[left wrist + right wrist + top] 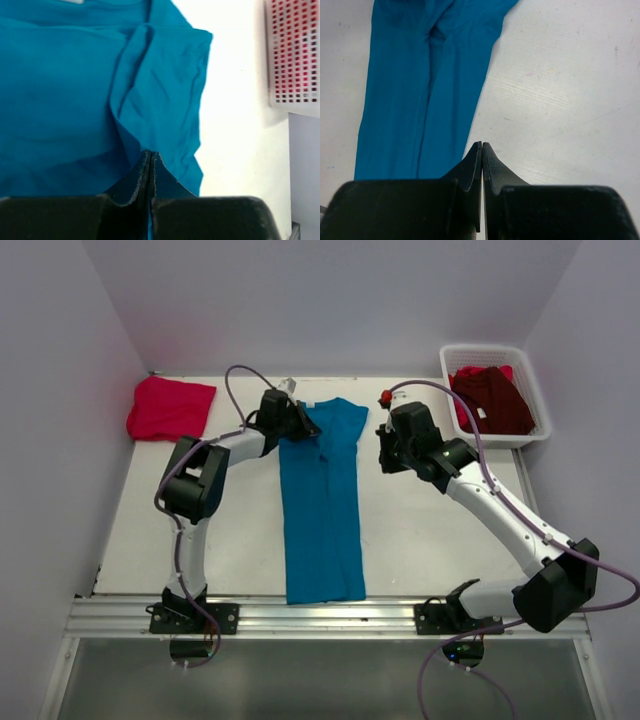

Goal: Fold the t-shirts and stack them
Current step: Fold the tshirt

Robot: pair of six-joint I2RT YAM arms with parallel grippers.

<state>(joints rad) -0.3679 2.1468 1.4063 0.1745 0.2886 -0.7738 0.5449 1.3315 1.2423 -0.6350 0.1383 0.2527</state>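
Lying mid-bench [440, 530], the teal shirt [320, 510] is showing as a long narrow strip, both sides turned in lengthwise, collar end far and hem reaching the near edge. The crosswise folds are not yet made, so this item is judged part-folded. The red shirt [168, 408] is sitting at the far left corner as a compact, roughly square packet, apparently finished and marking the likely stacking spot. The maroon shirt [492, 400] is lying bunched in the white basket [480, 348] at the far right, not yet started. Judged overall: one done, one in hand, at least two waiting, no stack yet. The left tool [151, 154] is clenching near the middle of the teal shirt's width, a little below the collar, jaws pressed together where a raised crease is running into them, so it is appearing to nip a thin fold of cloth. The right tool [481, 145] is hanging clenched and empty over bare bench just right of the strip. Materials: the shirts are reading as soft matte knit, creasing in shallow ridges; the basket is showing rigid plastic mesh; the bench is presenting a pale, hard, faintly scuffed surface.
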